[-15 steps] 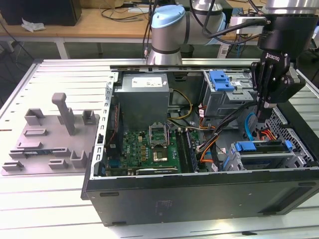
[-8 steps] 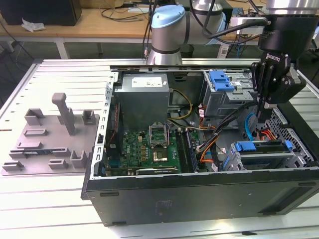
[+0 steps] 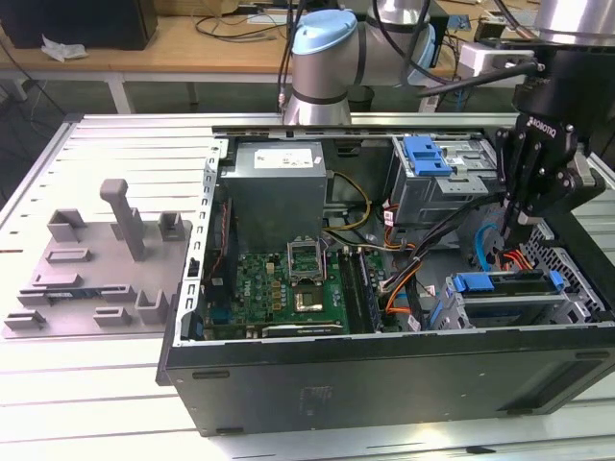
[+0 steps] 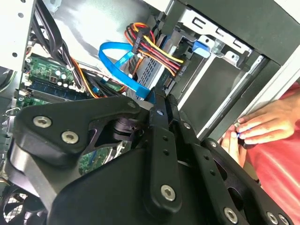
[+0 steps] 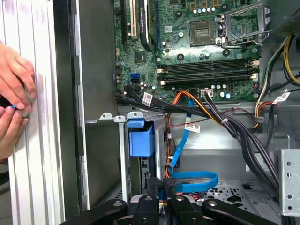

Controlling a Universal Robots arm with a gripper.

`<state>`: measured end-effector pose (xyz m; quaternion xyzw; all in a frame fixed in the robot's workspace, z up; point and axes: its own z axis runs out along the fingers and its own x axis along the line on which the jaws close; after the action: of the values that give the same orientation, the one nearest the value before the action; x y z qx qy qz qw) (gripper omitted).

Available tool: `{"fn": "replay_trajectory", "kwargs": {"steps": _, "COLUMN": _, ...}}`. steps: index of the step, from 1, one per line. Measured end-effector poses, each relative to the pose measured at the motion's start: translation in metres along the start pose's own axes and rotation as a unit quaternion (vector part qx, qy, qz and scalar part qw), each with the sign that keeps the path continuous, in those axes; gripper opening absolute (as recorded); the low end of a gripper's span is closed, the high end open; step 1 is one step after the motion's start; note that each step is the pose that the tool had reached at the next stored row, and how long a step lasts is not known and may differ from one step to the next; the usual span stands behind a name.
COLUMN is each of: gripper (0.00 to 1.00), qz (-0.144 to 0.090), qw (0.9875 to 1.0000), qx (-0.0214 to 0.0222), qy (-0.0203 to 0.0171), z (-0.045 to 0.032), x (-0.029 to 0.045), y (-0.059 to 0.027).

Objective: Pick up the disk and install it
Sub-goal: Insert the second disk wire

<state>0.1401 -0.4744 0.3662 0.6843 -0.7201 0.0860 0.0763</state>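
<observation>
— What did the disk (image 3: 507, 293) look like?
— Silver, clipped in its bright blue carrier, seated in the lower bay at the case's (image 3: 384, 379) front corner.
— And the gripper (image 3: 520, 223)?
— It hung just above that bay, fingers closed on the blue cable. A person's hands (image 5: 11, 98) rested beside the case.

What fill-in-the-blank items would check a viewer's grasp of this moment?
1. The end effector hangs inside the open computer case, near the exterior view's ____ side.
2. The flat data cable by the drive cage is ____ in colour.
3. In the first wrist view, a person's ____ rest just outside the case wall.

Missing words: right; blue; hands
</observation>
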Motion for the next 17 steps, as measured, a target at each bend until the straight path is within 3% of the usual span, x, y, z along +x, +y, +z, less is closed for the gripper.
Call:
{"fn": "replay_trajectory", "kwargs": {"steps": 2, "gripper": 0.16, "qz": 0.0, "qw": 1.0, "qx": -0.0002, "qy": -0.0051, "z": 0.0005, "x": 0.0021, "y": -0.0014}}
{"fn": "replay_trajectory", "kwargs": {"steps": 5, "gripper": 0.16, "qz": 0.0, "qw": 0.9999, "qx": -0.0009, "qy": -0.0159, "z": 0.0019, "x": 0.008, "y": -0.0023}}
{"fn": "replay_trajectory", "kwargs": {"steps": 7, "gripper": 0.16, "qz": 0.0, "qw": 0.9997, "qx": -0.0013, "qy": -0.0249, "z": 0.0032, "x": 0.0136, "y": -0.0028}}
{"fn": "replay_trajectory", "kwargs": {"steps": 14, "gripper": 0.16, "qz": 0.0, "qw": 0.9992, "qx": -0.0021, "qy": -0.0401, "z": 0.0063, "x": 0.0266, "y": -0.0034}}
{"fn": "replay_trajectory", "kwargs": {"steps": 17, "gripper": 0.16, "qz": 0.0, "qw": 0.9988, "qx": -0.0025, "qy": -0.0487, "z": 0.0081, "x": 0.0341, "y": -0.0038}}
